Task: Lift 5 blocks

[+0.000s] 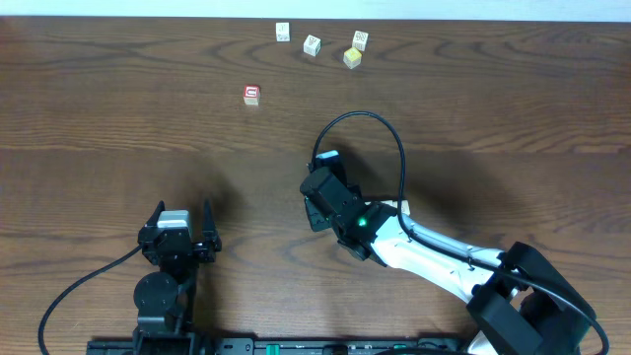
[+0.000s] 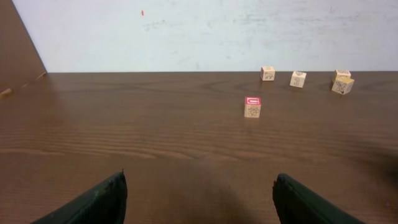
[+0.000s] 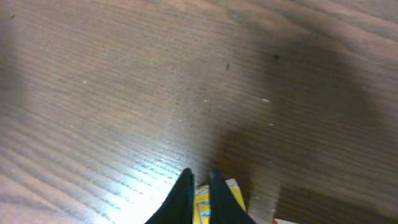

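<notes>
The right gripper is almost shut above a little yellow block. The left gripper is wide open above the brown table

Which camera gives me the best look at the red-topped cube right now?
Left wrist: the red-topped cube sits near centre, unobstructed, showing its top and front faces. Overhead shows it only small, from above. The right wrist view doesn't show it.
</notes>
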`<action>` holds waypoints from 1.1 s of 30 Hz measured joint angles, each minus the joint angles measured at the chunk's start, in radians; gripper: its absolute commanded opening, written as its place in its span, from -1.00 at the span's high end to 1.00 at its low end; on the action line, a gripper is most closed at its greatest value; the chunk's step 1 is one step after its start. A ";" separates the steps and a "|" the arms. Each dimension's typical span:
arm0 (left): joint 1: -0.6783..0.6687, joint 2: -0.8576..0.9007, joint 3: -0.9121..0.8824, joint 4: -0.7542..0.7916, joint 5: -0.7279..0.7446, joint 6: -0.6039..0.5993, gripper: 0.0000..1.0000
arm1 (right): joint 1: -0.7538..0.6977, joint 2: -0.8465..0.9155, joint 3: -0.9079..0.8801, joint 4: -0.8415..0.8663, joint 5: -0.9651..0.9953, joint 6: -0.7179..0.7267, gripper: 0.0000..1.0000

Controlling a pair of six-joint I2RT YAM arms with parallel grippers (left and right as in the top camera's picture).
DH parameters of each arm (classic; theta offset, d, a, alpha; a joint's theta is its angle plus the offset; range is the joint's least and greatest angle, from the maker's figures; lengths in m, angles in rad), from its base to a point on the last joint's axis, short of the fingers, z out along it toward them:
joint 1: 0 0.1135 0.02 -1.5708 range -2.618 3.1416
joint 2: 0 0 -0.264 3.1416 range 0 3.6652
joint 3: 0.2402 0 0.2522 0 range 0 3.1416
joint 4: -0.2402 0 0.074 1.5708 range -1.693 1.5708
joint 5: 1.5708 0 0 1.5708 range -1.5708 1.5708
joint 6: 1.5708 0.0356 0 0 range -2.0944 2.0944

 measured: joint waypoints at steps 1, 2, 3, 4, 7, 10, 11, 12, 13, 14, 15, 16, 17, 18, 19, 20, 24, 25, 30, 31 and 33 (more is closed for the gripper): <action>0.000 0.000 0.000 0.000 0.000 0.000 -0.50 | 0.000 0.000 0.000 0.000 0.006 0.000 0.98; 0.000 0.000 0.000 0.000 0.000 0.000 -0.51 | 0.000 0.000 0.000 0.000 0.010 0.000 0.97; 0.000 0.000 0.000 0.000 0.000 0.000 -0.51 | 0.000 0.000 0.000 0.000 0.015 -0.003 0.98; 0.000 0.000 0.000 0.000 0.000 0.000 -0.51 | 0.000 0.000 0.000 0.001 0.019 -0.003 0.98; 0.000 0.000 0.000 0.000 0.000 0.000 -0.51 | 0.000 0.000 0.000 0.020 0.028 -0.014 0.98; 0.000 0.000 0.000 0.000 0.000 0.000 -0.51 | 0.000 0.000 0.000 0.046 0.031 -0.033 0.97; 0.000 0.000 0.000 0.000 0.000 0.000 -0.51 | 0.000 0.000 0.001 0.051 0.032 -0.037 0.97; 0.000 0.000 0.000 0.000 0.000 0.000 -0.51 | 0.000 0.000 0.001 0.054 0.032 -0.039 0.97; 0.000 0.000 0.000 0.000 0.000 0.000 -0.51 | -0.001 0.000 0.001 0.055 0.032 -0.041 0.98; 0.000 0.000 0.000 0.000 0.000 0.000 -0.51 | -0.001 0.001 0.001 0.056 0.032 -0.043 0.97; 0.000 0.000 0.000 0.000 0.000 0.000 -0.50 | -0.001 0.003 0.001 0.056 0.032 -0.045 0.98; 0.000 0.000 0.000 0.000 0.000 0.000 -0.51 | -0.002 0.006 0.001 0.057 0.033 -0.046 0.97; 0.000 0.000 0.000 0.000 0.000 0.000 -0.50 | -0.002 0.013 0.002 0.058 0.033 -0.048 0.98; 0.000 0.000 0.000 0.000 0.000 0.000 -0.51 | -0.002 0.023 0.002 0.058 0.034 -0.048 0.97; 0.000 0.000 0.000 0.000 0.000 0.000 -0.51 | -0.002 0.034 0.002 0.058 0.034 -0.048 0.98; 0.000 0.000 0.000 0.000 0.000 0.000 -0.51 | -0.002 0.048 0.002 0.058 0.033 -0.048 0.98; 0.000 0.000 0.000 0.000 0.000 0.000 -0.51 | -0.003 0.101 0.002 0.055 0.028 -0.047 0.98; 0.000 0.000 0.000 0.000 0.000 0.000 -0.50 | -0.003 0.107 0.002 0.055 0.028 -0.047 0.98; 0.000 0.000 0.000 0.000 0.000 0.000 -0.51 | -0.003 0.114 0.002 0.055 0.027 -0.047 0.97; 0.000 0.000 0.000 0.000 0.000 0.000 -0.50 | -0.003 0.114 0.002 0.055 0.027 -0.047 0.97; 0.000 0.000 0.000 0.000 0.000 0.000 -0.50 | -0.003 0.114 0.002 0.055 0.027 -0.047 0.98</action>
